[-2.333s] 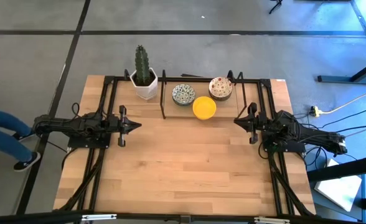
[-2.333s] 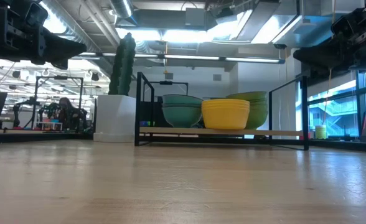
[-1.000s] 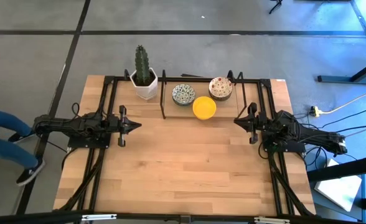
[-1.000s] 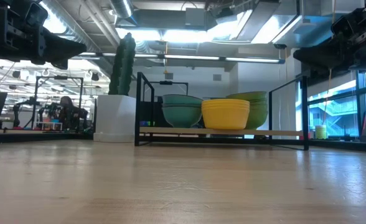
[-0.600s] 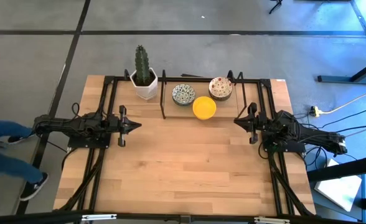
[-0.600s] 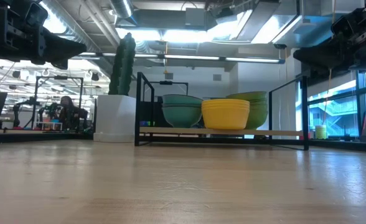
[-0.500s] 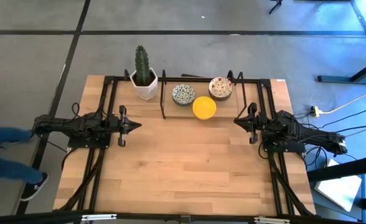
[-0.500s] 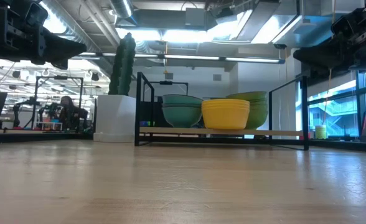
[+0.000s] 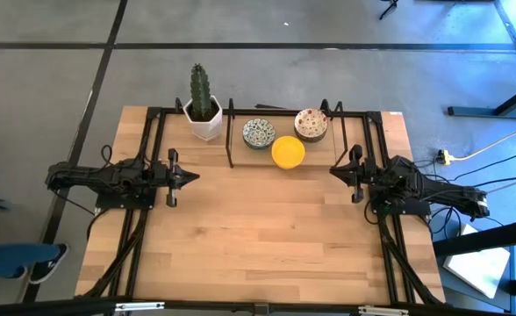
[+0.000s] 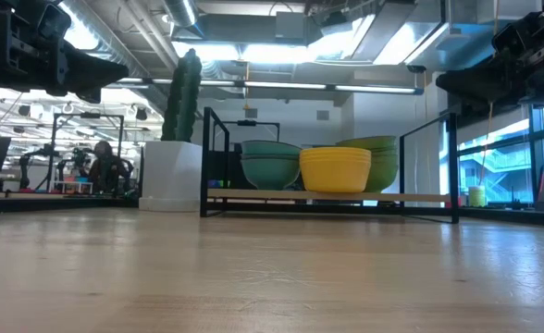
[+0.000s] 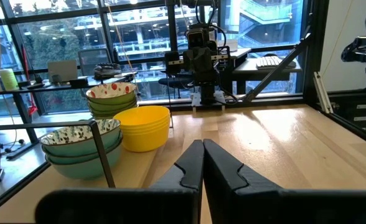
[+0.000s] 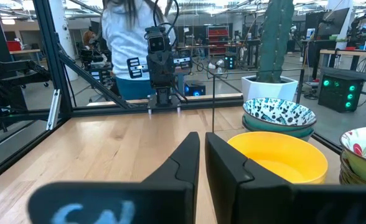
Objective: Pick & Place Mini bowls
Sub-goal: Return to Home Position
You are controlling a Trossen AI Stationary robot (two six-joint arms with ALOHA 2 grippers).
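Nothing had moved among the mini bowls [image 9: 288, 151]: three stacks sat on the shelf [image 10: 411, 197] at the table's [image 9: 258, 246] far edge, so I judged the placing finished. My left pincer [image 9: 193, 176] and right pincer [image 9: 334, 171] hung clenched, empty, well apart. Only a person's leg [image 9: 17, 259] had shifted on the floor [image 9: 328, 70].

- A person's blue-trousered leg [image 9: 2, 262] on the floor off the surface's left edge has moved toward the front-left corner and is now mostly out of view.
- The dark shoe [image 9: 47, 261] has moved with it.
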